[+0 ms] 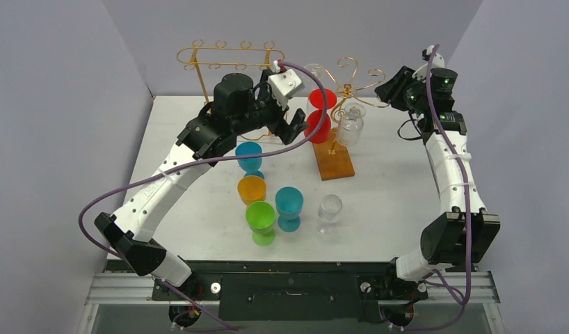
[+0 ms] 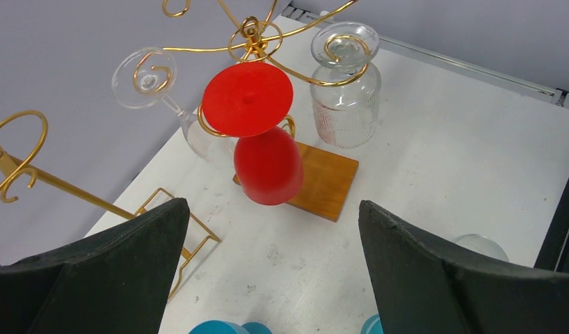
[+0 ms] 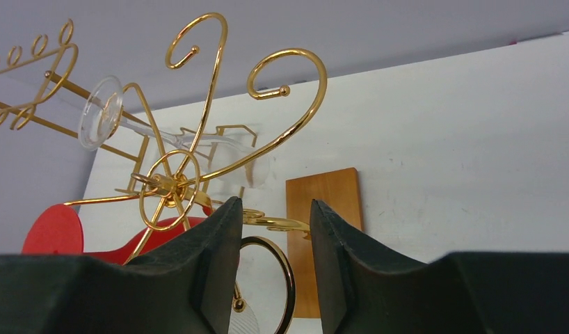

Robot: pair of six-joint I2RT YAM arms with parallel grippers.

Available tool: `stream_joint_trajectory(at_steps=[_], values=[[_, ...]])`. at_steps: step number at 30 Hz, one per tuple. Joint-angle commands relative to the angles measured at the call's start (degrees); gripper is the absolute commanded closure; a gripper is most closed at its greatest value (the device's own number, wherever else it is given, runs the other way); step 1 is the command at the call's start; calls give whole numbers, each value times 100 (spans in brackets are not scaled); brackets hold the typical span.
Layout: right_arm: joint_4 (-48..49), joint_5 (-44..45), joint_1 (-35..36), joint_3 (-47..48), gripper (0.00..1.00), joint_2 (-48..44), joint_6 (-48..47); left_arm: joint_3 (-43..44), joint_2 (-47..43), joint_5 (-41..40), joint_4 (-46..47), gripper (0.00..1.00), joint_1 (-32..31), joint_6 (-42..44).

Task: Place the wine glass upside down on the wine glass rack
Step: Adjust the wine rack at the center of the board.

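The red wine glass (image 2: 268,167), hung inverted on the rack (image 2: 252,31), is framed by the spread left claw (image 2: 271,216); the right claw (image 3: 275,209), narrowed yet pinching nothing, is shown clearly only in its wrist view.

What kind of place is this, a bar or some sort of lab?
Most likely a robot lab bench, not a bar: two robot arms bolted to a white table, plain grey partition walls around it, and coloured goblets staged beside a gold wire glass rack.

Left hand (image 2: 270,226) wide, right hand (image 3: 273,209) narrower
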Motion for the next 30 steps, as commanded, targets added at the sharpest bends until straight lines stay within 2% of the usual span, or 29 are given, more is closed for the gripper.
stream_joint_trajectory(at_steps=[1,5,9,12,17,19,21,25,30], values=[[277,-203,-17,-342,64,-300,594,83,-26,-167,327,11,70,-119],[317,79,-29,-576,67,-439,762,194,27,-327,311,11,70,-144],[437,119,-28,-766,70,-517,875,881,387,-433,230,13,70,-336],[497,121,-23,-813,74,-536,1013,1848,995,-380,-59,18,70,-551],[451,177,-30,-916,80,-625,1047,4249,2522,-222,-873,32,24,-621],[436,178,-32,-992,81,-670,1046,4856,2983,-169,-1016,37,-36,-578],[434,180,-25,-1067,83,-706,1049,4983,3200,-129,-917,40,-102,-540],[461,222,-31,-1176,83,-759,1093,4539,3245,-90,-500,40,-191,-509],[532,251,-21,-1294,83,-722,1271,4466,3400,-23,-384,40,-188,-629]])
